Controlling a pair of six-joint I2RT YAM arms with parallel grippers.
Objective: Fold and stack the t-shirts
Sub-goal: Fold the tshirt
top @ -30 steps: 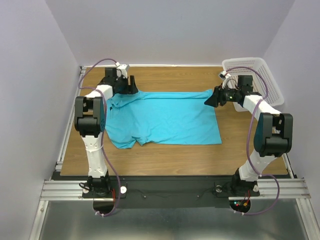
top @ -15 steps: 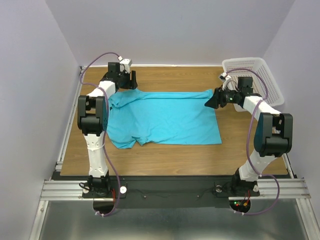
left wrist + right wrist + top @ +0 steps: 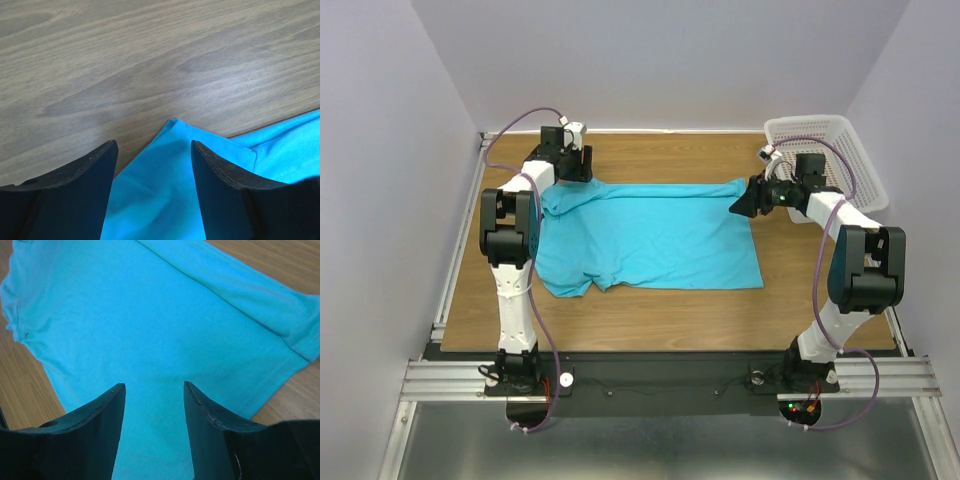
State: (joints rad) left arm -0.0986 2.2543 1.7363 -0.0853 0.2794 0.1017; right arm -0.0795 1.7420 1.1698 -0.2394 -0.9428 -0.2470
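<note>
Turquoise t-shirt [image 3: 650, 235]: laid spread out at counter [image 3: 660, 300] centre. Left gripper [image 3: 152, 150]: jaws parted, 10 o'clock corner straddled (for a pinch, presumably). Right gripper [image 3: 154, 390]: jaws parted over the 2 o'clock corner.

A wooden table [image 3: 650, 305] boxed in by pale lilac walls [image 3: 660, 60].
In the top view we see the brown tabletop filling the middle of the frame, under soft, even light. Plain walls close it in at the left, top and right of the frame. A white perforated basket [image 3: 840, 135] sits in the upper right, and aluminium rails [image 3: 660, 375] and a grey metal sheet [image 3: 650, 445] cross the bottom.
</note>
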